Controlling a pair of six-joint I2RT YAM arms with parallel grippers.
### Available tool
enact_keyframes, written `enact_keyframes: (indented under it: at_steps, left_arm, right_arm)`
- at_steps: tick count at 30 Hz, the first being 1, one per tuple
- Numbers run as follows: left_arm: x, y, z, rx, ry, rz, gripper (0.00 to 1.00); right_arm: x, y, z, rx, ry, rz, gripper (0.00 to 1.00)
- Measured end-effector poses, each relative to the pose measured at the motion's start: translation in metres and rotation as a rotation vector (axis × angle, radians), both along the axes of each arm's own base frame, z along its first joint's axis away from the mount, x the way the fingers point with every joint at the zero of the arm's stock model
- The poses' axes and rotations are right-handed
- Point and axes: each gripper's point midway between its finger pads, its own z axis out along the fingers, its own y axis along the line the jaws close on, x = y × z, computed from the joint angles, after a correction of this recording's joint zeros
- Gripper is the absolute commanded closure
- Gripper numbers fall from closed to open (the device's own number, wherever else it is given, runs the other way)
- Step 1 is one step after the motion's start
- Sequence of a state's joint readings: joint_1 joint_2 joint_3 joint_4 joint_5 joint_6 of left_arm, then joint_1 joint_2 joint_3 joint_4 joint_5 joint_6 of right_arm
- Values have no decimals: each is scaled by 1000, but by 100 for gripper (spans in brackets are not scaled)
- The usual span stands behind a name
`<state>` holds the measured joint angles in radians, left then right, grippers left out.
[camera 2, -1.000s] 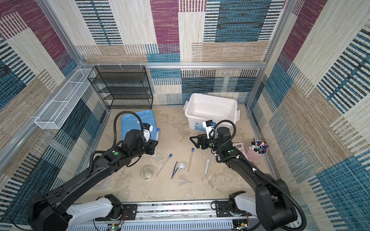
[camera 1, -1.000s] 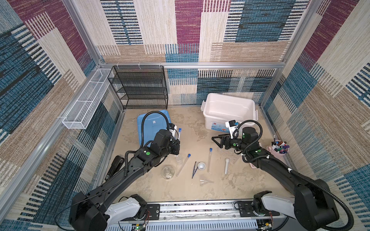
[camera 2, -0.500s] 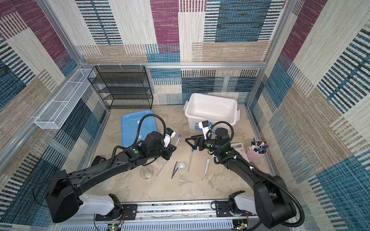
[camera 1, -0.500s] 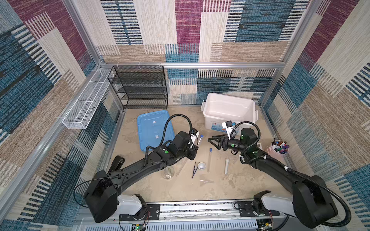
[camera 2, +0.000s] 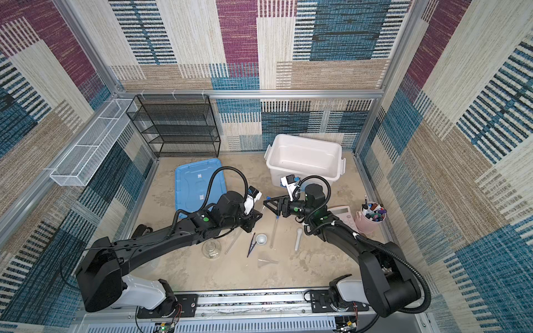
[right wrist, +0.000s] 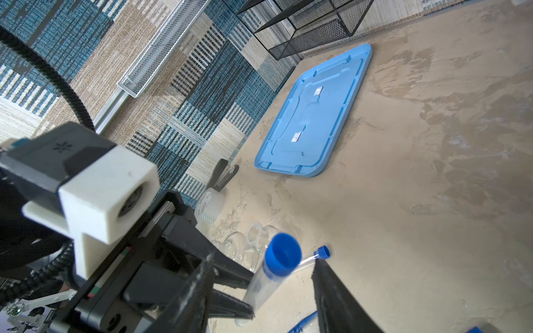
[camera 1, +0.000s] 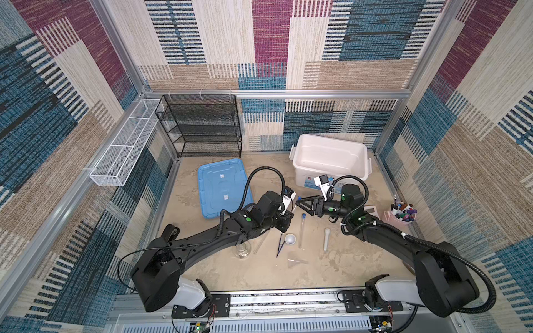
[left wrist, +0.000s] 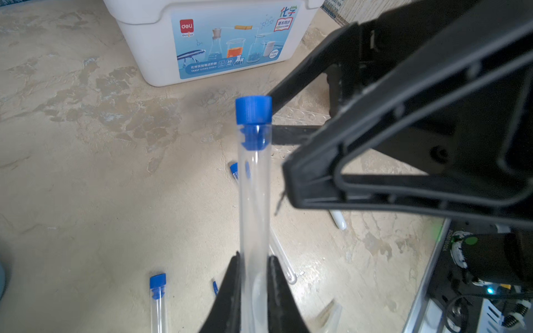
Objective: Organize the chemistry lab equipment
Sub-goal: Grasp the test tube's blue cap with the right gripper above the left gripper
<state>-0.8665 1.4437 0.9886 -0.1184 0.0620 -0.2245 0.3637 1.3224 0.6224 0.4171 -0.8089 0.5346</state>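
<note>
1 test tube [left wrist: 255, 201], before the white bin [left wrist: 138, 43]: left fingers [left wrist: 227, 294] clamped on it, right fingers [right wrist: 331, 297] apart astride its cap [right wrist: 284, 256]. Step, likely: handover. Next: right closes, left releases.

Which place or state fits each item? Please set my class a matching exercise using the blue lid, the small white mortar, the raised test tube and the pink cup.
Column A
1. blue lid
2. small white mortar
3. raised test tube
4. pink cup

Column B
a. clamped in the left hand
b. lying flat in front of the black wire shelf
c. holding markers
d. right beside the tweezers

Pairs: 1-b, 2-d, 3-a, 4-c
</note>
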Motion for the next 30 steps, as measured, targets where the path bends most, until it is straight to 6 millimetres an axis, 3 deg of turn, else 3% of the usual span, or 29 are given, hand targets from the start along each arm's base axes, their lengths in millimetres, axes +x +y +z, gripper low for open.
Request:
enact_keyframes:
  at_steps: [13,20,30]
  left_arm:
    - [0,-6,-2,-8,-3,-16,89]
    - [-2,-8,-4,-9,4,-26,89]
    - [-1,-11,-8,-5,8,-26,87]
  right_arm:
    - [0,4,-2,1,10,9,62]
    - [2,4,-4,-3,13,1,75]
    - [4,1,-9,-32,29,-25,80]
